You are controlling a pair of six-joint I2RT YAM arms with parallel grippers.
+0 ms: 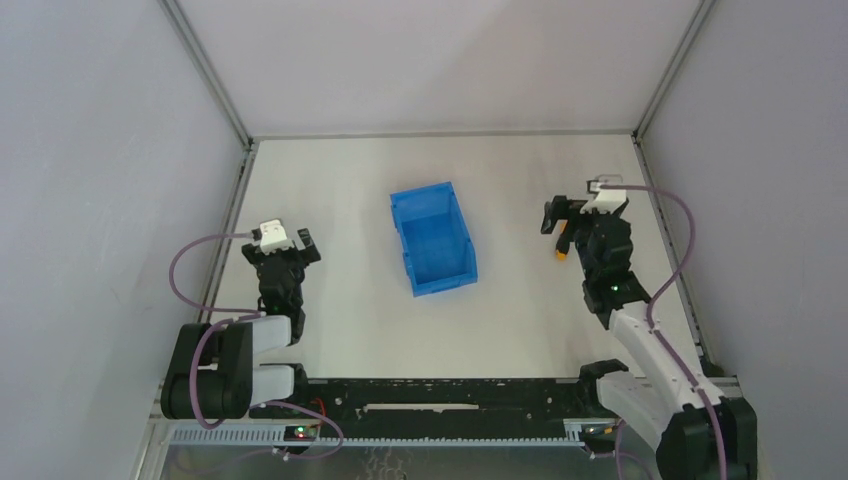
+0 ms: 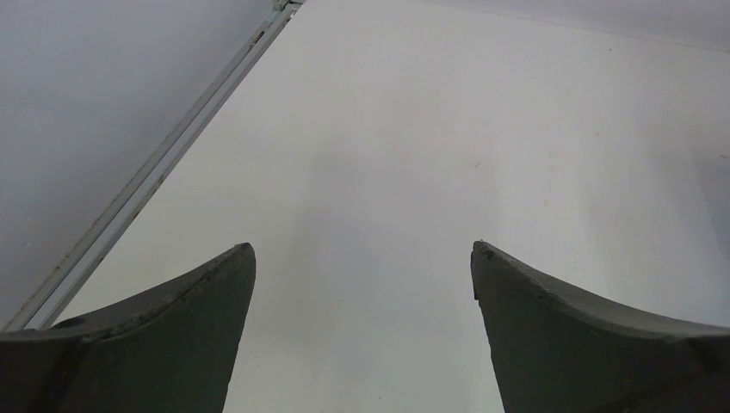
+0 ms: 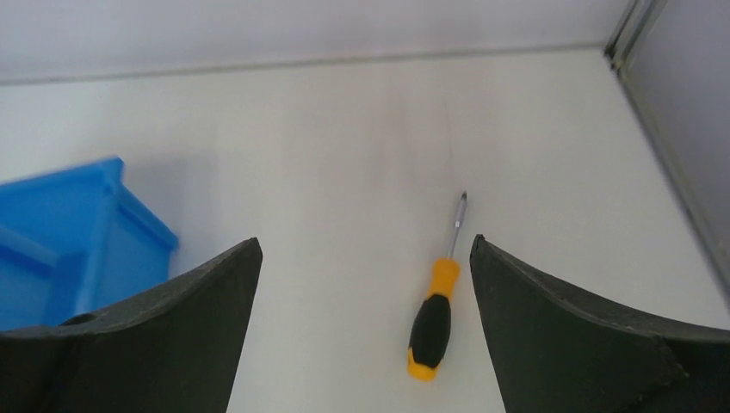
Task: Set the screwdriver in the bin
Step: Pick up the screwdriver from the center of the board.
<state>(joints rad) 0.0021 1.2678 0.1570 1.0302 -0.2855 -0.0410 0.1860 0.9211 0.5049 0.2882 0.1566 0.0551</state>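
— So the left claw [image 2: 361,248], left of the bin [image 1: 443,278], hangs wide open, empty?
— Yes. Right of the bin, the screwdriver [image 3: 442,286] lies loose under the right claw [image 3: 363,241], also spread and empty. Approach step, I'd judge; next, lower and pinch its handle.

screwdriver [image 3: 433,317]: orange-yellow and black handle, thin shaft, lying flat at right, tip pointing far | bin [image 1: 445,279]: bright blue, upright, open-topped, centre, well apart to its left

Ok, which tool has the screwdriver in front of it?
The right tool: the screwdriver lies between its open jaws in its wrist view. The left tool faces only table.
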